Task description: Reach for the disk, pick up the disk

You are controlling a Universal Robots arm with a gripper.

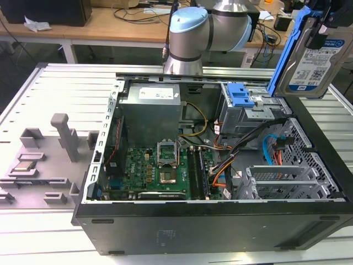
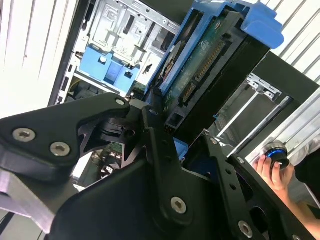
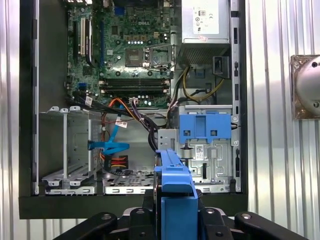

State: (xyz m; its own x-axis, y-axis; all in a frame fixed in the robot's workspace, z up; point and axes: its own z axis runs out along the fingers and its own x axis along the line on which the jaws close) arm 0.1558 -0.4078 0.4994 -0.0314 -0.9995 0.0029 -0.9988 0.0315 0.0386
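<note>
The disk (image 1: 309, 61) is a silver hard drive with a white-and-blue label and a blue bracket. It hangs tilted in the air above the open computer case's corner, on the exterior view's right. My gripper (image 1: 330, 19) is shut on its upper end. In the second wrist view the black fingers (image 2: 150, 125) clamp the disk (image 2: 200, 70) from both sides, and its circuit-board face shows. In the first wrist view the disk (image 3: 172, 185) appears edge-on between the finger links, over the drive bays.
The open black computer case (image 1: 209, 221) holds a motherboard (image 1: 160, 171), a power supply (image 1: 151, 113) and a blue latch on a metal cage (image 1: 241, 96). A grey fixture plate (image 1: 44, 160) lies on the exterior view's left. A person's hand (image 2: 272, 170) holds a small round object.
</note>
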